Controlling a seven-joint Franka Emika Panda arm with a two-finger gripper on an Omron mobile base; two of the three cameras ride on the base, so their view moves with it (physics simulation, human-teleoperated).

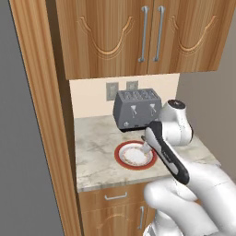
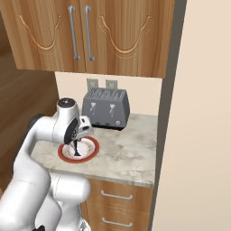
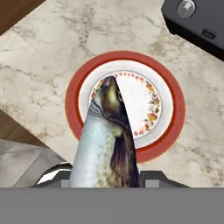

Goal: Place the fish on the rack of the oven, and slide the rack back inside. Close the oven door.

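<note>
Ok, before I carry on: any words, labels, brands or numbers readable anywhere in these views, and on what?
None readable.
Toaster: no brand or label; its front marks are too small to read.
Plate: a painted pattern inside the red rim, no lettering.
Wall outlets: blank.
Fish in the claw: no tag.

— What crowds the plate (image 1: pixel 123 157)?
— The toaster (image 1: pixel 137 109) stands close behind it, and the upper cabinets (image 1: pixel 138 32) hang low over the counter (image 1: pixel 94 152).
— Any open room?
— Bare marble lies left of the plate, up to the wooden side panel (image 1: pixel 46 120), and along the front edge.
</note>
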